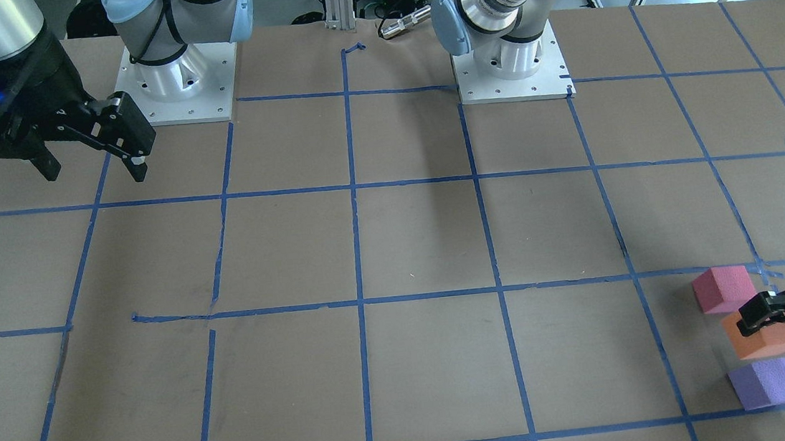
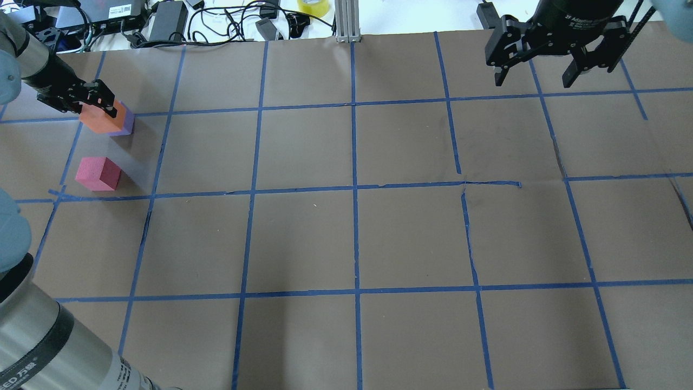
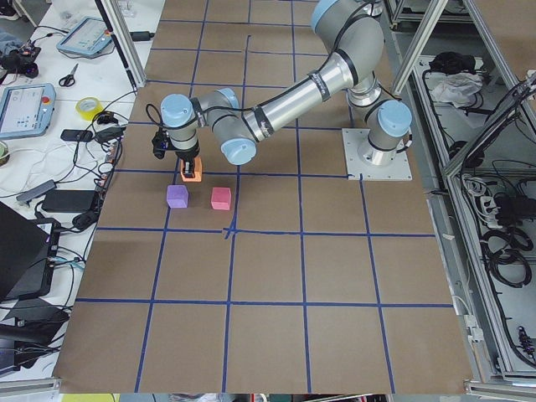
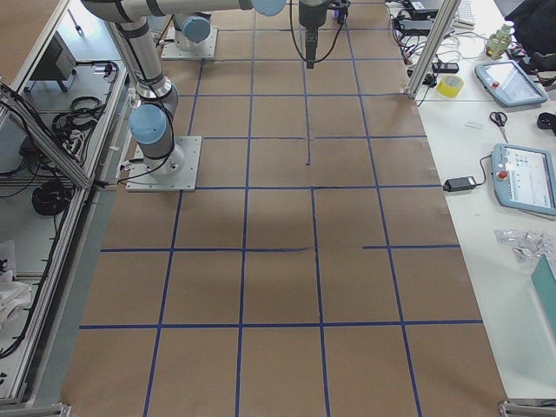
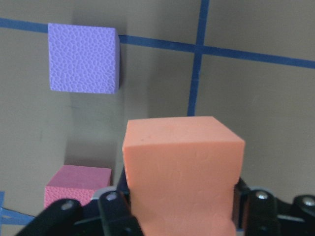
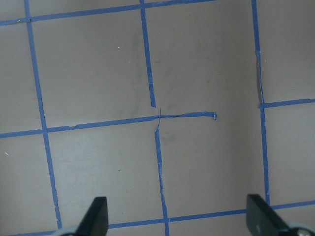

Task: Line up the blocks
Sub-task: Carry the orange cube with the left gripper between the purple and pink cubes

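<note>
My left gripper [image 1: 775,309] is shut on the orange block [image 1: 771,341] and holds it near the table's far left corner. In the left wrist view the orange block [image 5: 182,167] sits between the fingers, with the purple block [image 5: 83,58] and the pinkish-red block [image 5: 76,189] lying on the table beyond it. From overhead the orange block [image 2: 100,118] covers part of the purple block [image 2: 126,128], and the pinkish-red block [image 2: 97,173] lies apart, nearer the robot. My right gripper [image 2: 531,81] is open and empty, high over the far right.
Blue tape lines [image 2: 354,187] divide the brown table into squares. Cables, a tape roll [image 2: 313,6] and gear lie beyond the far edge. The two arm bases [image 1: 181,82] stand at the robot's side. The right wrist view shows only taped table [image 6: 157,118].
</note>
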